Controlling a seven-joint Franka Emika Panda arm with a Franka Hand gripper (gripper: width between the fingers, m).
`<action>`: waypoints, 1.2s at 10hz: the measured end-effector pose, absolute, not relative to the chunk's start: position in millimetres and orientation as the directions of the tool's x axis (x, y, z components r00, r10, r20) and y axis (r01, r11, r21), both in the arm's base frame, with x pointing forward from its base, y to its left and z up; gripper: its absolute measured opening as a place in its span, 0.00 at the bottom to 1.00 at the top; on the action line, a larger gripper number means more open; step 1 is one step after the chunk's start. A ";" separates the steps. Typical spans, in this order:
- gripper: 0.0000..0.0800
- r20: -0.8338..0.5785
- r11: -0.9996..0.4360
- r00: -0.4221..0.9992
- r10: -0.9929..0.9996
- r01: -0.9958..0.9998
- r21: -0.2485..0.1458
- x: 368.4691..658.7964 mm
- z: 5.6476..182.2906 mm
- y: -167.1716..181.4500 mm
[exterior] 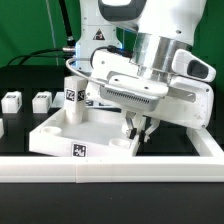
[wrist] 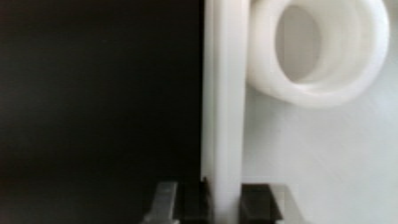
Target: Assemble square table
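Gripper (wrist: 217, 203) clamped on rim of the one square table top (exterior: 58, 137), near the front-right corner. One upright leg (exterior: 72, 95) at its corner. Three loose legs (exterior: 12, 100) (exterior: 42, 100) beside it. Arm hides the far rim.

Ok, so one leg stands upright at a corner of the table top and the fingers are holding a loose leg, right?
Not quite: the fingers are shut on the rim of the table top, not a loose leg, as the wrist view shows. One leg does stand upright at a corner.
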State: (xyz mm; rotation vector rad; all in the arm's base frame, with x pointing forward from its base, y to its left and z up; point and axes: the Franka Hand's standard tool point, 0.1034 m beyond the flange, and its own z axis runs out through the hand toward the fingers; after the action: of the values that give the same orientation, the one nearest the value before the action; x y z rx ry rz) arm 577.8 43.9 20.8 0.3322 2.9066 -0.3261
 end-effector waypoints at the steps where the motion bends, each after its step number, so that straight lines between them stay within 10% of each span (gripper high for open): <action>1: 0.08 -0.234 0.961 -0.954 0.185 0.225 -0.158 580.7 21.5 39.8; 12: 0.08 -0.230 0.971 -0.962 0.146 0.184 -0.154 571.1 18.8 57.2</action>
State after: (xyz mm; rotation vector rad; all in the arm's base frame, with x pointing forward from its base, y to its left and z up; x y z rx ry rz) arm 571.1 57.2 18.8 0.2458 2.9008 -0.2562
